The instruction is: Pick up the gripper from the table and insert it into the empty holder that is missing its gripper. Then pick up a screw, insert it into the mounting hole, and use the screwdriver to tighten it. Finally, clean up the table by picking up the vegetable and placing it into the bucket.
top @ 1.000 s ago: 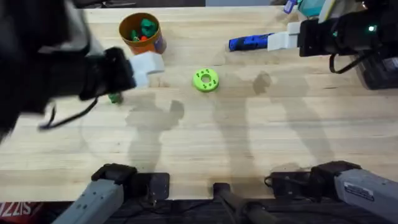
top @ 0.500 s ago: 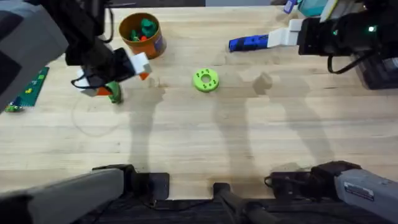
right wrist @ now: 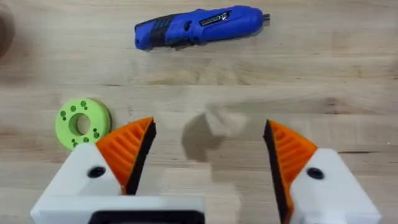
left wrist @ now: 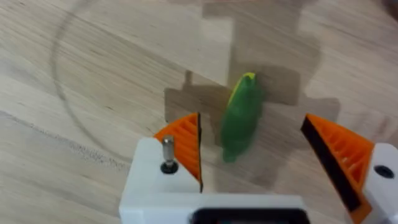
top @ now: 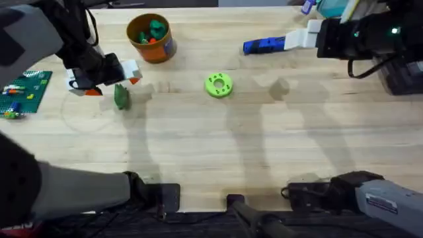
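Left wrist view: left end effector wide, straddling vegetable lying on table; pod sits nearer one pad, so closing may push it aside; bucket near.

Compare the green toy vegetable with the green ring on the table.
The vegetable is dark glossy green, while the ring is bright lime. The vegetable is an elongated pod with a yellowish tip; the ring is flat and round, with a centre hole and small dark dots. The vegetable lies between the open orange pads of the left end effector; the ring lies apart from both arms. Both rest on the wooden table.
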